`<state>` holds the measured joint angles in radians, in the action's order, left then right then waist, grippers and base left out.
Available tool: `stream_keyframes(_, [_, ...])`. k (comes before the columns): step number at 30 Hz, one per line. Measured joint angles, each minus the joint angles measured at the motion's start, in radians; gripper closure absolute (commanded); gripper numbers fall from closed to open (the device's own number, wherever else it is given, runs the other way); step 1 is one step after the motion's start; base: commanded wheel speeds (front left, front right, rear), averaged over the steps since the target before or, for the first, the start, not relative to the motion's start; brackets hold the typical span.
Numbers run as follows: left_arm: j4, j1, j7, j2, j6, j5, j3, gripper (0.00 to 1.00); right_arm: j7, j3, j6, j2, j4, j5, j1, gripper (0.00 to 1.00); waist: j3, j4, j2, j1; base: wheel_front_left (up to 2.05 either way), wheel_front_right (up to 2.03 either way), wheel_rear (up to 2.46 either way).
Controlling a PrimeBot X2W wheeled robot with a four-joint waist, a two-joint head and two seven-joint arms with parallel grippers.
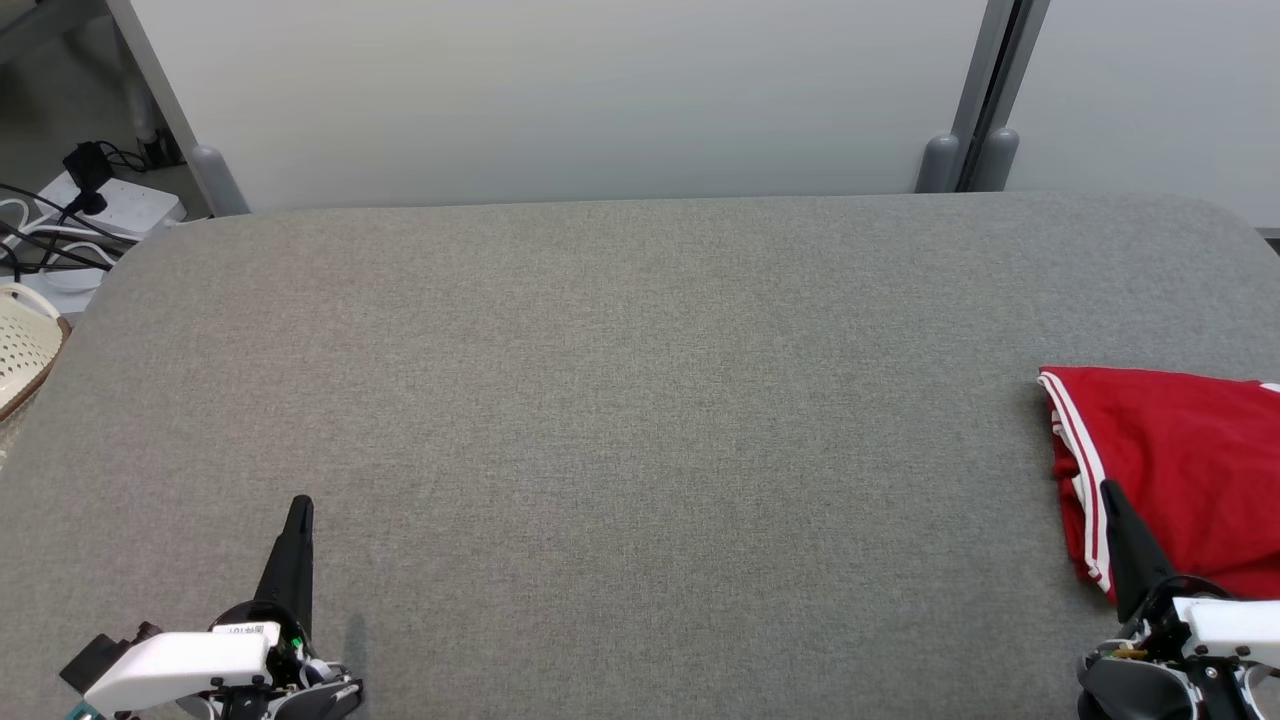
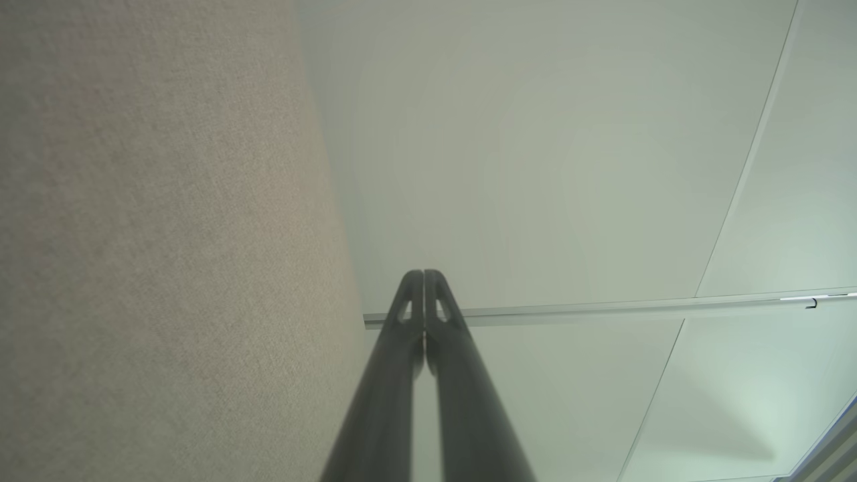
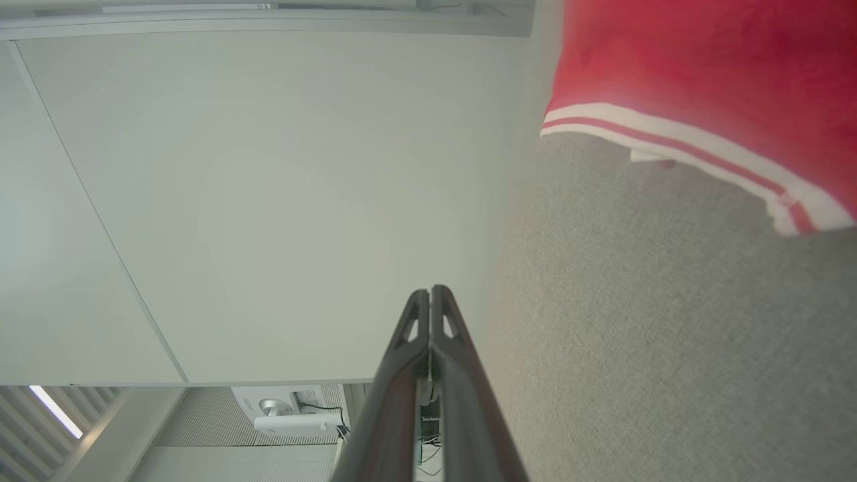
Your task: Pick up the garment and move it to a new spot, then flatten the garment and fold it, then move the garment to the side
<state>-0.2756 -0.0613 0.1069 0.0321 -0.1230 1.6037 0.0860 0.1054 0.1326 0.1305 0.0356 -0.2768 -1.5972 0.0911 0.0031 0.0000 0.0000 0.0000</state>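
Though part of it runs off the right edge of the head view, the garment [image 1: 1175, 470] reads as a red piece with white stripes along its hem. It lies in a compact, layered shape at the far right of the grey desk [image 1: 620, 400]. Whether the fold is neat on its hidden side I cannot tell.

The right hand [image 1: 1108, 492] sits just beside the garment's near-left corner. In its wrist view the two fingers are pressed together with nothing between them, and the striped hem lies off to one side, apart from the tips. The left hand [image 1: 300, 505] hovers over the near left of the desk, well apart from the cloth, its fingers likewise closed tight and empty.

I judge the task to be at its last step, with the garment set aside and little left but to clear away. To do that well, the right hand should rise up and back from the cloth before swinging, so no fingertip catches the hem and drags the layers open. If the pile must go further, pinch through all layers near the corner and slide it.

A small white label [image 1: 245, 629] on the left wrist carries print too small to read. Beyond the desk's left edge are a pale basket [image 1: 25, 345] and a white power strip [image 1: 125, 205], with no legible writing on either.
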Motion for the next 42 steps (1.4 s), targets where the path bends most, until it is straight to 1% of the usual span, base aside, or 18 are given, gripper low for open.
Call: stream_keyframes(42, [0.0, 0.0, 0.0, 0.0, 0.0, 0.0, 0.0, 1.0, 0.0, 0.0, 0.0, 0.0, 0.0, 0.0, 0.0, 1.0, 0.0, 0.0, 0.0, 0.0, 0.0, 0.0, 0.0])
